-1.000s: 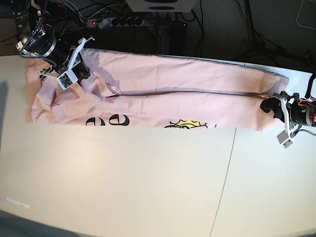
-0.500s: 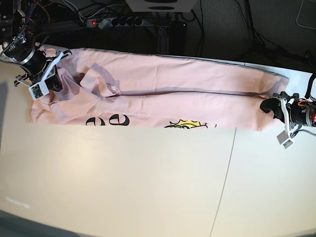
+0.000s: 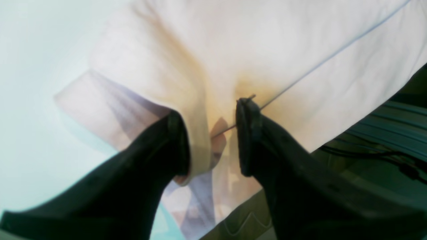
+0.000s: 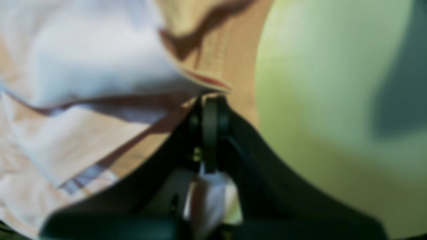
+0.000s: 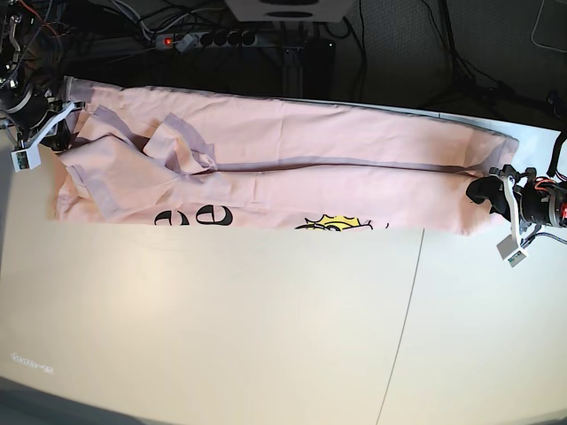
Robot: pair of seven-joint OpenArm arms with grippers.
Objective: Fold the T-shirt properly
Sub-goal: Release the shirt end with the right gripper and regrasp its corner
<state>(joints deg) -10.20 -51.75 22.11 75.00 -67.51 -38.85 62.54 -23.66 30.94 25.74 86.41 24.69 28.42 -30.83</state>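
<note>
The pale pink T-shirt [image 5: 310, 142] lies folded lengthwise in a long band across the far side of the table. Black lettering [image 5: 195, 217] and a yellow graphic [image 5: 341, 224] show at its near edge. My right gripper [image 5: 53, 133] is at the shirt's left end; in the right wrist view it [image 4: 210, 100] is shut on a cloth edge [image 4: 100, 66]. My left gripper [image 5: 480, 190] is at the shirt's right end. In the left wrist view it [image 3: 211, 133] has its jaws slightly apart, with the folded hem [image 3: 267, 50] caught between them.
A power strip [image 5: 199, 38] and cables lie behind the table's far edge. A seam [image 5: 403, 328] divides the beige tabletop [image 5: 221, 319] from a paler panel on the right. The shirt's left end stops short of the table's far left corner.
My right gripper has moved left, drawing the shirt's left end and sleeve out toward the table's corner. The left arm has not moved.
</note>
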